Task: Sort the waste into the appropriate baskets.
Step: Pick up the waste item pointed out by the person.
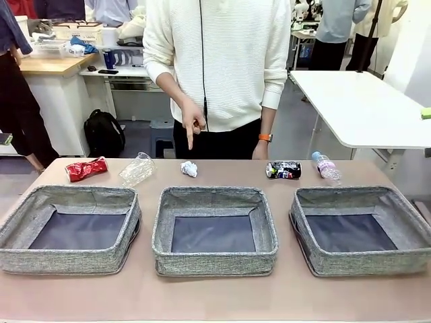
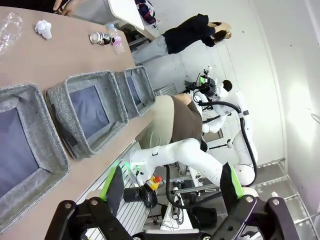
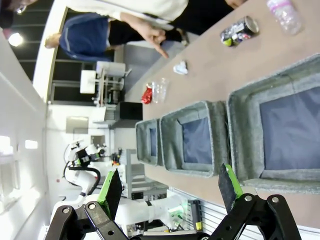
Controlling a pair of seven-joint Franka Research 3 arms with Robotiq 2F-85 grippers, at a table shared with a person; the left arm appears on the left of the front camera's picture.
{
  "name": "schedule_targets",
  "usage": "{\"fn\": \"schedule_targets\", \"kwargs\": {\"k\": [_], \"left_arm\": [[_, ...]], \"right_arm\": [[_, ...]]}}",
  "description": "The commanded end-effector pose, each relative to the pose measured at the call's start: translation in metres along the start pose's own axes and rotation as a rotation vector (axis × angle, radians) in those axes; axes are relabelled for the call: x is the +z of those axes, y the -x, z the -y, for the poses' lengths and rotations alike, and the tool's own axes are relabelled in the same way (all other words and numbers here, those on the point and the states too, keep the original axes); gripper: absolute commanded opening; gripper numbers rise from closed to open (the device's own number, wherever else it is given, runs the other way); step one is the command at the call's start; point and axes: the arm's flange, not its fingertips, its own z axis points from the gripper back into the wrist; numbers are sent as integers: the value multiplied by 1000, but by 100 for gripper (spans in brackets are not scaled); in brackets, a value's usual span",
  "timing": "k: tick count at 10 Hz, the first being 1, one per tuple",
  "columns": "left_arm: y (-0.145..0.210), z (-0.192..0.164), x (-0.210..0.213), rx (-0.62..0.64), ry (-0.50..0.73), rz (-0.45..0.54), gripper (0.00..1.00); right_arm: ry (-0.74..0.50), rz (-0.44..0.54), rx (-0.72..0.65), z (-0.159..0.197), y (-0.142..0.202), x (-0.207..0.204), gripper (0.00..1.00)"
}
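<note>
Your brown bench [image 1: 215,299] carries three shallow grey woven-fabric baskets [image 1: 215,261], all empty, with the waste lined up beyond them. Your left gripper [image 2: 172,170] and right gripper [image 3: 170,172] stand wide open, holding nothing. The person's hand [image 1: 192,121] points down at the small white crumpled paper ball [image 1: 190,168] behind the middle basket. I'd take it first: clear the basket walls, descend straight, close gently.

My front camera is sitting at my side of the table [image 1: 215,299], facing across the grey woven baskets [image 1: 214,196] toward the person [image 1: 215,60]. My wrist cameras are looking along my left gripper [image 2: 170,176] and right gripper [image 3: 171,175], rolled sideways, hanging well back from the table. All three are sharing the baskets ahead of my jaws.
</note>
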Motion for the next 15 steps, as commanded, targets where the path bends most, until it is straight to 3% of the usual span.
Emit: {"fn": "schedule_targets", "kwargs": {"k": [1, 5, 7, 8, 9, 10, 11, 13, 14, 15], "left_arm": [[-17, 2, -31, -13, -165, 16, 100], [-72, -3, -227, -182, -649, -150, 100], [-84, -12, -299, -295, -811, -202, 100], [-86, -17, -320, -327, -865, -219, 100], [-89, -21, -333, -351, -898, -151, 100], [-84, -13, -311, -151, -629, -282, 100], [-71, -15, -339, -384, -832, -193, 100], [-81, -27, -335, -317, -792, -227, 100], [-85, -27, -340, -228, -979, -87, 100], [-111, -41, -362, -181, -1052, -125, 100]], "right_arm": [[-30, 6, 26, -1, -5, 0, 100], [-30, 6, 26, -1, -5, 0, 100], [-30, 6, 26, -1, -5, 0, 100], [-30, 6, 26, -1, -5, 0, 100], [-30, 6, 26, -1, -5, 0, 100], [-30, 6, 26, -1, -5, 0, 100], [-30, 6, 26, -1, -5, 0, 100], [-30, 6, 26, -1, -5, 0, 100], [-30, 6, 26, -1, -5, 0, 100], [-30, 6, 26, -1, -5, 0, 100]]}}
